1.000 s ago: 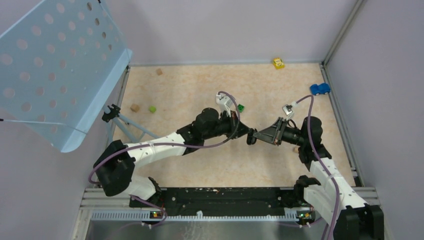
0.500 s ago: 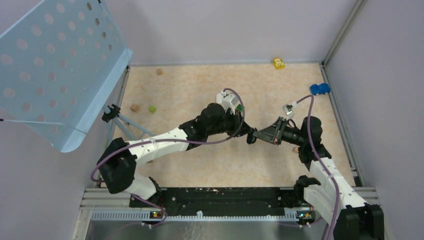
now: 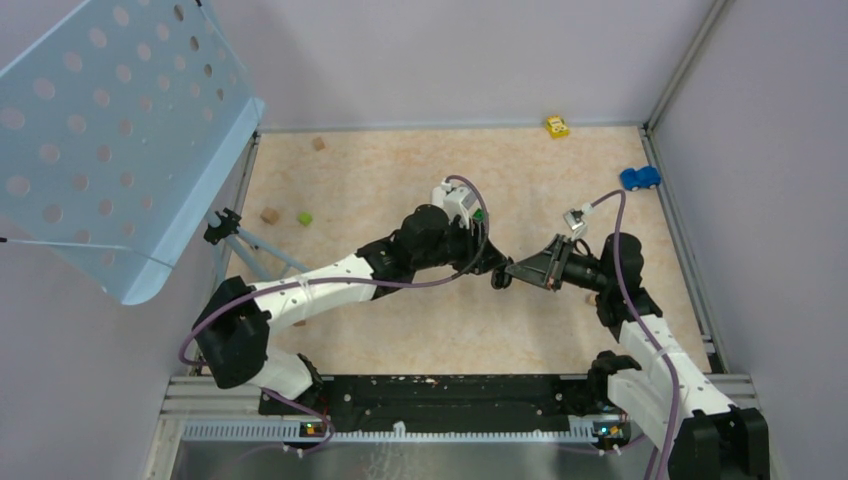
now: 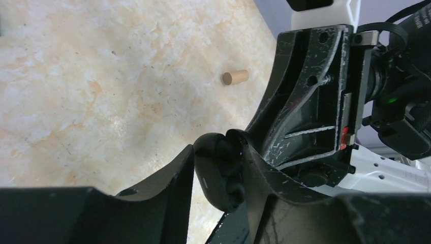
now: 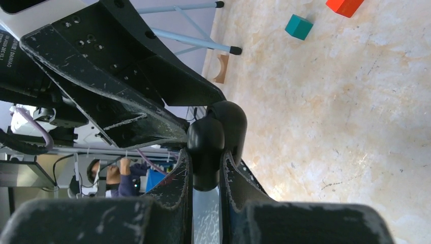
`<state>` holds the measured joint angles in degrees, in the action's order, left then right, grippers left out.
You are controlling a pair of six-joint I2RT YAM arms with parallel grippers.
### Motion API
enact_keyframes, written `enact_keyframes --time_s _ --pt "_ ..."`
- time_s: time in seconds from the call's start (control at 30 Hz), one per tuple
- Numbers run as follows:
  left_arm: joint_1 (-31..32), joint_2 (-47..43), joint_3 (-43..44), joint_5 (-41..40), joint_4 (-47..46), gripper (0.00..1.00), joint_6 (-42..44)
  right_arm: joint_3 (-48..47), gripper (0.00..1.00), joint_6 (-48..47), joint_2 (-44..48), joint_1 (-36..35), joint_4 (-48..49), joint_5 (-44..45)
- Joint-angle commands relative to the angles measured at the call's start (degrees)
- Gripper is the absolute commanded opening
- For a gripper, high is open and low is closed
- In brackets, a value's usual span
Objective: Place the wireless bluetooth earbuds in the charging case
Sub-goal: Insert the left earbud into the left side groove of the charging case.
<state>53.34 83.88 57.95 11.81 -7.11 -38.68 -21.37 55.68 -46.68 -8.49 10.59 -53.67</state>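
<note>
Left end effector opens and right end effector clamps the charging case, far from table edges.

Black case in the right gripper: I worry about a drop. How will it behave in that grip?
The black case looks smooth and rounded, so it could slip or twist in the right gripper. It seems rigid: no visible denting where the right gripper squeezes it. Probably light, since one fingertip pinch alone holds it.

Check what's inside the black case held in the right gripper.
Nothing readable: the charging case shows only dark, glossy hollows. Fingers of the left gripper and right gripper cover the rest.
</note>
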Motion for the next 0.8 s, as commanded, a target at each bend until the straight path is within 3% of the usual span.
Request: enact_keyframes --time_s 0.0,0.57,0.77 --pt "0.3 -2.8 2.2 -1.5 1.6 0.46 1.2 -0.3 0.0 -0.1 0.2 -0.6 2.8 -1.0" --pt "0.1 -8.5 0.8 -5.7 0.2 0.5 0.9 -0.3 0.0 -1.8 -0.5 -0.6 0.2 1.5" --pt "-5.8 -13.5 -0.9 -9.6 3.5 0.53 0.3 -1.8 0.0 -1.8 -13.5 -0.6 7.5 4.7"
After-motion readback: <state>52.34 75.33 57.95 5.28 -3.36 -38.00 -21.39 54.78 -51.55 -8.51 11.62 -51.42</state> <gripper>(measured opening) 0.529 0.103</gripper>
